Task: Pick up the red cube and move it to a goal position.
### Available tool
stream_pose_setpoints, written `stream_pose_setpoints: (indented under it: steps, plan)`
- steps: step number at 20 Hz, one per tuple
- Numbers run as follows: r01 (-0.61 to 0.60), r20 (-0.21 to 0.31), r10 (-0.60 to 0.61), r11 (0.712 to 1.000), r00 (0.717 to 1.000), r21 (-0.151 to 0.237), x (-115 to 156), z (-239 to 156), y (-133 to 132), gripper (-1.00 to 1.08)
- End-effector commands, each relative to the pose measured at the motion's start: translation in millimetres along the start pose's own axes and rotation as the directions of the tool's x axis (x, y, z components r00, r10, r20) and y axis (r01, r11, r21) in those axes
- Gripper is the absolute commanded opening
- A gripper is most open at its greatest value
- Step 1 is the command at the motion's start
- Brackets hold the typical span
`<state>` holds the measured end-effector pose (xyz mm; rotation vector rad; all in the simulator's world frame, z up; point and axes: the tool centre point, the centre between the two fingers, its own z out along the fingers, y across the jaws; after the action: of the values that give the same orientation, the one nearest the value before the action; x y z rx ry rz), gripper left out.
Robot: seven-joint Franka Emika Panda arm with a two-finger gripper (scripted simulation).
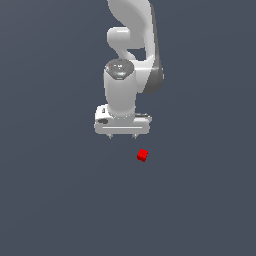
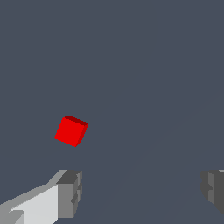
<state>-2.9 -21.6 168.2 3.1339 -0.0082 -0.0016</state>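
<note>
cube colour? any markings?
Bright red, plain faces, no markings. The red cube shows best in the wrist view.

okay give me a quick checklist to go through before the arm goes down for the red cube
1. Claw open: ok, the wrist view shows the two fingers set wide apart with nothing between them.
2. Red cube in sight: ok, it shows in both views.
3. Claw lined up over the cube: not ok, in the exterior view the cube sits off toward that view's right of the fingertips, and in the wrist view it lies outside the gap between the fingers.
4. Cube square to the fingers: not ok, its faces look turned relative to them.
5. Path clear: ok, nothing else shows near the cube.
6. Goal position known: cannot tell, no marker is visible.
</note>
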Motion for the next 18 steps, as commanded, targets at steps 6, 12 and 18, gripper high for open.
stream_pose_setpoints:
  steps: [6,12,18]
  plan:
    - [-0.012,0.0,0.012,1.0,1.0,0.0,0,5,-3,1.0]
    - [-0.06,0.0,0.06,0.998,0.998,0.001,-2,22,-14,1.0]
    - [-0.144,0.0,0.144,0.99,0.99,0.002,-2,54,-34,1.0]
